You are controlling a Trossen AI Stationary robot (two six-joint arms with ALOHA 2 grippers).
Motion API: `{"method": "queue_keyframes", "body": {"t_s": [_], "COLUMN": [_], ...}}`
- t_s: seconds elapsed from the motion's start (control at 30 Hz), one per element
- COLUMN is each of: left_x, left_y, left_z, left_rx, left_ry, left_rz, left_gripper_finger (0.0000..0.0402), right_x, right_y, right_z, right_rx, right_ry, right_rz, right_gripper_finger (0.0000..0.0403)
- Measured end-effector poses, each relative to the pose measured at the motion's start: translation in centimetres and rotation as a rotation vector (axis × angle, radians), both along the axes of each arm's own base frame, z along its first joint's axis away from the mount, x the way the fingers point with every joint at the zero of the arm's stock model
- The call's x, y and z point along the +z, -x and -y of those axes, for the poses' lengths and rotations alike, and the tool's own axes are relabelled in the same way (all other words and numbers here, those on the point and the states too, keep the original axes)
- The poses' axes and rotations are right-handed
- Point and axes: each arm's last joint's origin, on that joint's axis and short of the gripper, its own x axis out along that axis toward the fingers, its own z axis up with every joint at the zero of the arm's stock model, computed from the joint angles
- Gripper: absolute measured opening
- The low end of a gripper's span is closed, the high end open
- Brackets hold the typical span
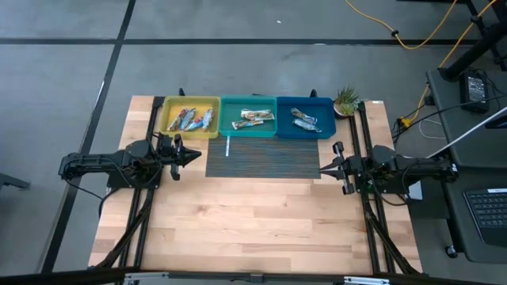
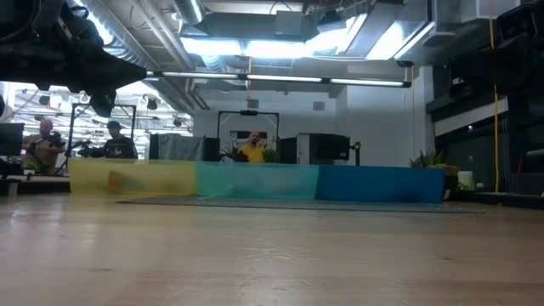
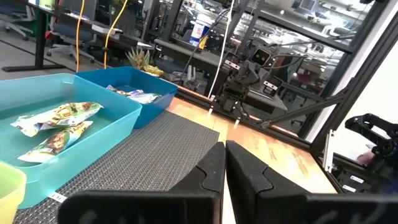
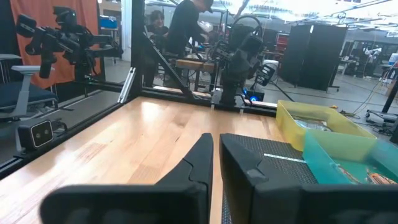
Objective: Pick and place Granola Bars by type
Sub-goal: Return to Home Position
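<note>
The granola bars lie in three bins along the table's far edge. Blue bars (image 1: 190, 119) are in the yellow bin (image 1: 168, 119), tan printed bars (image 1: 255, 119) in the teal bin (image 1: 227, 119), and silver bars (image 1: 304, 119) in the blue bin (image 1: 326, 119). The left wrist view shows the tan bars (image 3: 53, 124) and the silver bars (image 3: 132, 93). My left gripper (image 1: 196, 156) hovers at the dark mat's left end, shut and holding nothing. My right gripper (image 1: 323, 168) hovers at the mat's right end, also shut and holding nothing.
A dark ribbed mat (image 1: 265, 158) lies in front of the bins, with a white strip (image 1: 226, 146) on its left part. A small potted plant (image 1: 345, 100) stands at the far right corner. Bare wood (image 1: 253, 222) spreads toward the near edge. People show in the room beyond.
</note>
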Motion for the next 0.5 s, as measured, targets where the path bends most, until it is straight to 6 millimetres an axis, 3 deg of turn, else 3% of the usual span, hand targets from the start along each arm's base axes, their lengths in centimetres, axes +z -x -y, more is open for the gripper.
{"method": "queue_keyframes", "body": {"t_s": [0.5], "left_x": [0.00], "left_y": [0.00], "left_z": [0.00], "left_rx": [0.000], "left_ry": [0.000], "left_rz": [0.000], "left_gripper_finger": [0.0007], "right_x": [0.00], "right_y": [0.00], "right_z": [0.00], "right_rx": [0.000], "right_ry": [0.000], "right_rz": [0.000], "right_gripper_finger": [0.0033]}}
